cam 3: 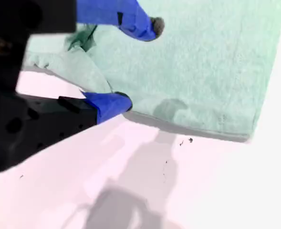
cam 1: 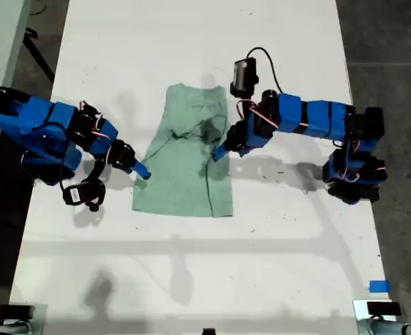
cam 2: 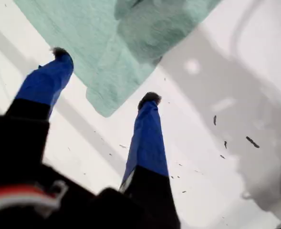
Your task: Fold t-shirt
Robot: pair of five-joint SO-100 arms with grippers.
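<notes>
Looking down through the exterior view, I see the t-shirt (cam 1: 185,150) lying partly folded at the middle of the white table (cam 1: 191,279), with one arm at each side of it. In the first wrist view, my first gripper (cam 2: 104,78) hangs released, its blue fingers (cam 2: 147,138) spread over a corner of the cloth, holding nothing. In the second wrist view, my second gripper (cam 3: 138,64) is also spread, straddling the shirt's edge by a bunched fold, one fingertip over cloth, the other at the rim.
</notes>
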